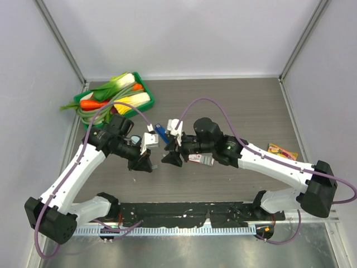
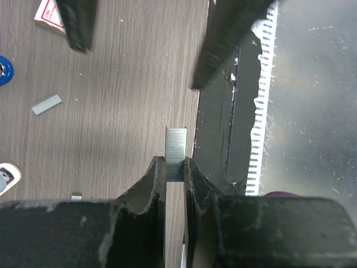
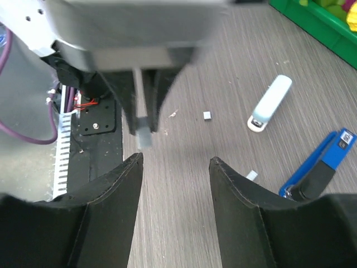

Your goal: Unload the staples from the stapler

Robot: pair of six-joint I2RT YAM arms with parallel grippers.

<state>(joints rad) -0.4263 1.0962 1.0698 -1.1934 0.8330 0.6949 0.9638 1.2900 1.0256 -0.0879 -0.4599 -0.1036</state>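
While I am watching the left wrist feed, the left jaws are clenching on the staples (image 2: 176, 146). They form a short silver-grey strip that is sticking out forward from between the two fingers (image 2: 158, 174), over the wooden surface (image 2: 128, 100) and close to the edge of the black mat (image 2: 223, 139). Off to the left of these jaws, a tiny fragment (image 2: 76, 196) is lying on the surface. A little farther out, a loose strip (image 2: 47, 104) is lying flat, well apart from the held one.

Ahead of the left jaws, the right jaws are facing them and standing released. Their dark fingers (image 2: 220, 44) are spread wide and touching nothing. On the right wrist feed I am seeing bare surface between those fingers, with the held strip hanging just beyond their tips.

To the right of the right jaws, the blue stapler (image 3: 323, 162) is lying on the surface. The white stapler (image 3: 270, 103) is lying farther out, apart from it. Farthest out on that side, the green tray (image 3: 318, 22) is sitting beyond both staplers. On the overhead feed a small packet (image 1: 281, 151) is lying well behind the right jaws.
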